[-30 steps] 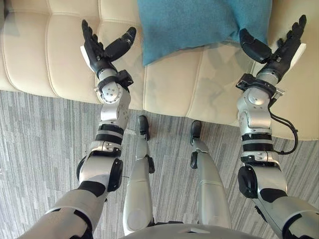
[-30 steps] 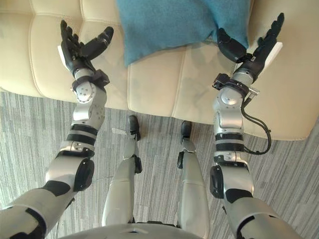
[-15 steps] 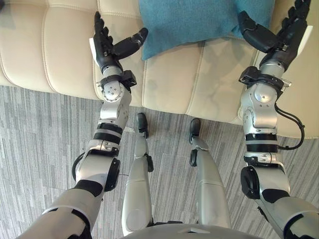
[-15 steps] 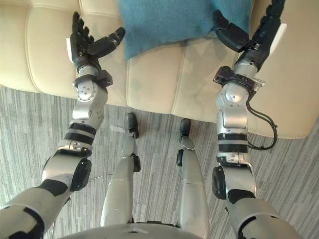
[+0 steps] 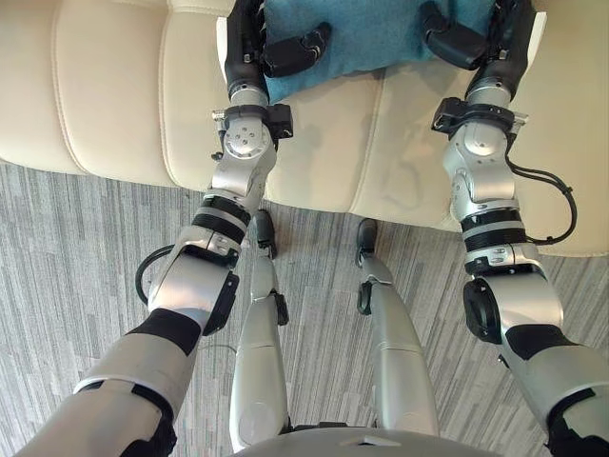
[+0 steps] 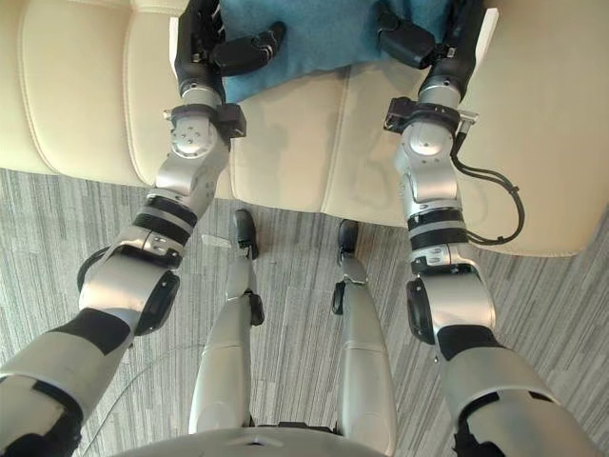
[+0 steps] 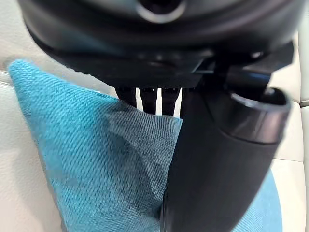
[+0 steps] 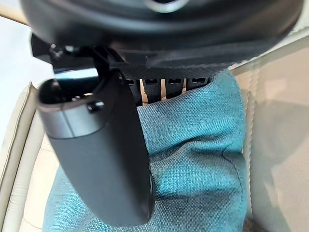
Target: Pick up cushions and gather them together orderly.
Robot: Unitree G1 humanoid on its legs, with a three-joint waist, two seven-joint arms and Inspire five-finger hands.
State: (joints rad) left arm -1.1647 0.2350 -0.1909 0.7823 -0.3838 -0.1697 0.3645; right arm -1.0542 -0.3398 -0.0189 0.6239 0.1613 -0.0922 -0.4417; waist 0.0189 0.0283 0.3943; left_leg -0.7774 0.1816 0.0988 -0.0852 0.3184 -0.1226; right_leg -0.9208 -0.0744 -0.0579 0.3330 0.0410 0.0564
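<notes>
While the cushion (image 5: 371,29) lies between our left hand (image 5: 245,52) and right hand (image 5: 500,48), thumbs over it, fingers hidden behind it, we cannot tell their grip.

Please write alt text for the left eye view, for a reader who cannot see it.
The robot's left hand and right hand are at the two sides of a teal cushion on a cream sofa, each thumb lying over the cloth. The cushion is at the view's top edge, and a grey striped floor lies below the sofa.
</notes>
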